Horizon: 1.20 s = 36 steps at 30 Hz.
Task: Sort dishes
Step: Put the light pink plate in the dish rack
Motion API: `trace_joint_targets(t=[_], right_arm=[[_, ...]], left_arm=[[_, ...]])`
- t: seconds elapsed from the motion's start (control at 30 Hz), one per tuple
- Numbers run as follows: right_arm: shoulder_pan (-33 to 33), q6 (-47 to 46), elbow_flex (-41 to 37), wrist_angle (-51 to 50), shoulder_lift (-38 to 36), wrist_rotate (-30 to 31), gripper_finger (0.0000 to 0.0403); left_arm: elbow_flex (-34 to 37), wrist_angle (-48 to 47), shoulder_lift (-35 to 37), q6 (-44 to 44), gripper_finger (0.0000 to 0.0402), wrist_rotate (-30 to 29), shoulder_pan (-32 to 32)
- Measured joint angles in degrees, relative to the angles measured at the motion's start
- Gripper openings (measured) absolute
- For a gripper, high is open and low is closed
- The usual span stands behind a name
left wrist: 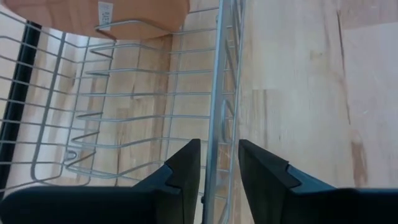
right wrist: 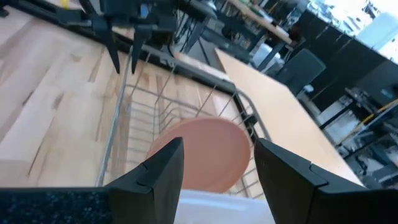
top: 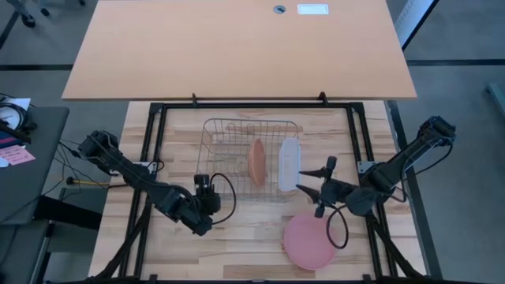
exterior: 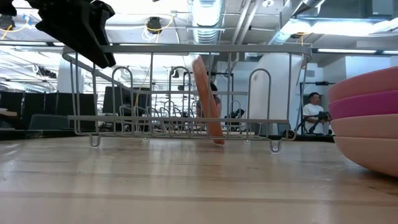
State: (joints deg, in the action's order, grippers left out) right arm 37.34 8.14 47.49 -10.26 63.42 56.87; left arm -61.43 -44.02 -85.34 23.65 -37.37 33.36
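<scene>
the wooden table (top: pixel 181 244) is a light butcher-block top of glued planks, framed by black rails along its sides. directly on it stands a wire rack (top: pixel 229 162), set near the middle toward the far edge, resting on small feet (seen plainly in the low view, where the feet (exterior: pixel 94 142) touch the wood). near the front edge, on the right-hand side, sits a stack of plates (top: pixel 308 241), well apart from the rack; from above only the salmon-pink top one shows, while the low view shows several layers (exterior: pixel 367 124) in pink, magenta and pale pink. a larger orange-brown tabletop (top: pixel 237 47) lies beyond the far rail.
</scene>
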Motion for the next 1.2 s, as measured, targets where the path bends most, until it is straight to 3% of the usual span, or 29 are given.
trace_joint_targets(t=[0.33,0.6,0.73,0.93,1.2], right_arm=[[-0.7,-1.2,0.0,-1.0,0.0,-0.3,0.02],[-0.7,-1.2,0.0,-1.3,0.0,-1.5,0.02],[-0.7,-1.1,0.0,-1.3,0.0,-1.5,0.02],[-0.7,-0.8,0.0,-1.4,0.0,-1.5,0.02],[-0.7,0.0,0.0,-1.5,0.0,-1.5,0.02]], left_arm=[[0.0,2.9,0.0,2.8,0.0109,1.7,-0.2],[0.0,2.8,0.2,4.0,0.0181,5.7,-0.4],[-1.7,0.0,0.4,3.6,0.0197,5.8,0.0],[-6.9,-7.7,0.4,4.5,0.0184,5.2,0.6],[-6.6,-9.4,0.0,4.2,0.0127,6.0,-0.6]])
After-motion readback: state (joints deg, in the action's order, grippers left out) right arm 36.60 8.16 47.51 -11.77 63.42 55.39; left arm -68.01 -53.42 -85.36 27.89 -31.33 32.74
